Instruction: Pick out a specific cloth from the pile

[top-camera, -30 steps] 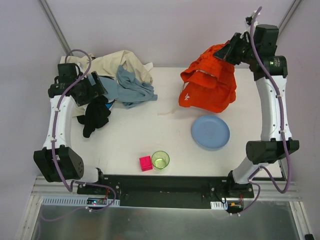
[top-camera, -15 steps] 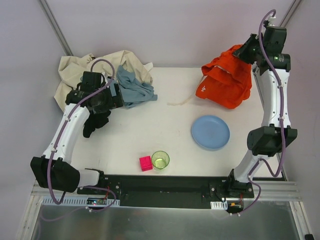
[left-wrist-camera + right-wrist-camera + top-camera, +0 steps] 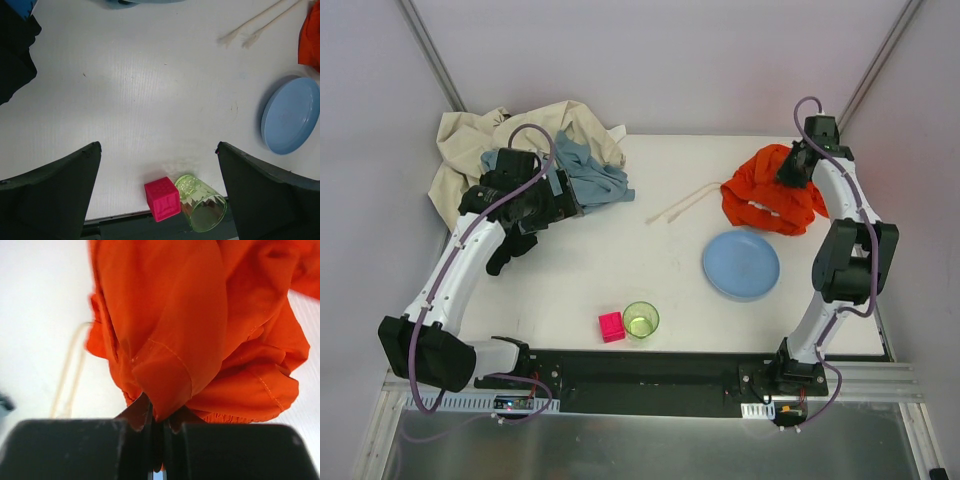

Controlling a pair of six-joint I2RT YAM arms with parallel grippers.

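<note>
The orange-red cloth (image 3: 770, 203) lies bunched at the right back of the table, just above the blue plate (image 3: 741, 264). Its pale drawstring cord (image 3: 682, 205) trails left across the table. My right gripper (image 3: 792, 172) is shut on a fold of the cloth (image 3: 200, 330). The pile (image 3: 535, 150) of beige, grey-blue and black fabric sits at the back left. My left gripper (image 3: 560, 196) is open and empty at the pile's right edge; its view looks down over bare table.
A pink cube (image 3: 611, 327) and a green cup (image 3: 641, 319) stand near the front edge; both show in the left wrist view, cube (image 3: 162, 198) and cup (image 3: 201, 202). The plate (image 3: 290, 121) and the cord ends (image 3: 257, 27) also show there.
My right gripper has lowered the orange-red cloth from the air onto the table at the right. My left arm has swung right from the pile's left side to its right edge.
</note>
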